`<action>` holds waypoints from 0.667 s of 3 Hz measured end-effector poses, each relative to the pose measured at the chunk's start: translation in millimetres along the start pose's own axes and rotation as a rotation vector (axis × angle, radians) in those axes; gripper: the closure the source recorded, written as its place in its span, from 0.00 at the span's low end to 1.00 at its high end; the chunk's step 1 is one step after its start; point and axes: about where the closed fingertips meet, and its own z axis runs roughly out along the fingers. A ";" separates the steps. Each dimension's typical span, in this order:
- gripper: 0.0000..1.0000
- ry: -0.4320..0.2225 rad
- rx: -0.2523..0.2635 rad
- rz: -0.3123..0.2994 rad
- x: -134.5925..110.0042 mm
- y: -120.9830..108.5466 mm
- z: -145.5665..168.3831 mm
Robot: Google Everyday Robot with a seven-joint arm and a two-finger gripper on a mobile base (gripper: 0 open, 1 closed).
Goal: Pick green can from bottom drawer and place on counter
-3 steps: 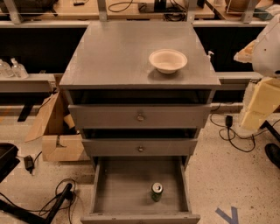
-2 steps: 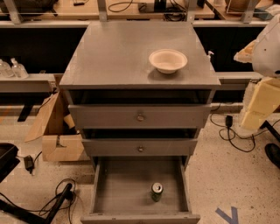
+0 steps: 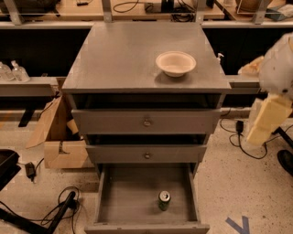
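The green can point(image 3: 164, 200) stands upright on the floor of the open bottom drawer point(image 3: 123, 201), right of its middle and towards the front. The counter point(image 3: 119, 57) is the grey cabinet top, and a cream bowl point(image 3: 176, 62) sits on its right part. My arm shows at the right edge as a white rounded body with a cream block point(image 3: 267, 119) hanging below it, level with the upper drawers and well right of the cabinet. The gripper's fingers are visible in this view.
Two knobbed drawers point(image 3: 146, 122) above the bottom one are slightly pulled out. A cardboard box point(image 3: 62, 141) stands left of the cabinet. Cables point(image 3: 59, 205) and black gear lie on the floor at lower left. Wooden benches point(image 3: 137, 9) run behind, and blue tape point(image 3: 239, 225) marks the floor.
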 end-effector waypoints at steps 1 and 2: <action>0.00 -0.182 -0.036 -0.004 19.4 17.5 58.9; 0.00 -0.443 0.017 -0.004 19.2 15.3 126.4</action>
